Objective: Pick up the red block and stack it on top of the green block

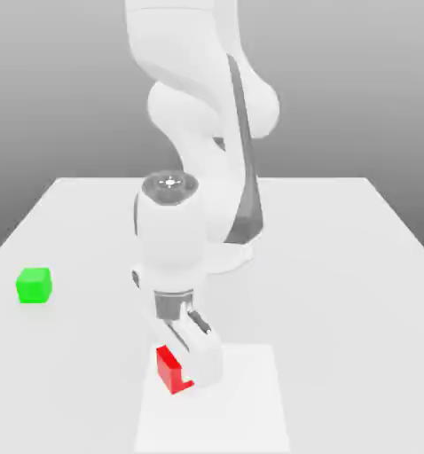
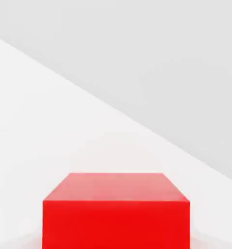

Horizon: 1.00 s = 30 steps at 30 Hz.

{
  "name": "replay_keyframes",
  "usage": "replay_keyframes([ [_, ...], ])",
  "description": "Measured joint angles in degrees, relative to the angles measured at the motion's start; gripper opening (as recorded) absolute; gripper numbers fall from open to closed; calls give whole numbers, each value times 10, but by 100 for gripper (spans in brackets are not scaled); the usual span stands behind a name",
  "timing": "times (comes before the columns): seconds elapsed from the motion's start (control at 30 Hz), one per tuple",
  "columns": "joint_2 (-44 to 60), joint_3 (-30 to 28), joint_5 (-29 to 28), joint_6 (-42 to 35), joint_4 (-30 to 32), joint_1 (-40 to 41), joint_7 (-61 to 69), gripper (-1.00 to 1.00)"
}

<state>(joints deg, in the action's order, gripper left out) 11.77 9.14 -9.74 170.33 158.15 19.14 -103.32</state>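
Observation:
The red block (image 1: 168,365) rests on the white table (image 1: 340,257) near its front edge, and in the hand view the red block (image 2: 116,211) sits very close under the camera. My gripper (image 1: 184,376) is lowered straight down onto it, shut on the block, and one white finger (image 1: 202,355) covers the block's side toward the exterior view's right. The green block (image 1: 35,285) stands alone on the table, far toward the exterior view's left and a little further back than the red one.
The arm's white base (image 1: 224,253) rises from the middle of the table, behind the gripper. A lighter square patch (image 1: 242,417) marks the table surface under and beside the red block.

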Motion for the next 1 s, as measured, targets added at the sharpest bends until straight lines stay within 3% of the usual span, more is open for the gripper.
replay_keyframes([
  [0.3, -72, 38, 73, -61, 4, 20, 52, -100],
  [0.6, -120, 44, 100, -98, 22, 19, 75, -100],
  [0.7, -127, 8, 92, -107, 25, 13, 77, -100],
  [1.0, -150, -83, 65, -135, 24, 185, 94, -100],
])
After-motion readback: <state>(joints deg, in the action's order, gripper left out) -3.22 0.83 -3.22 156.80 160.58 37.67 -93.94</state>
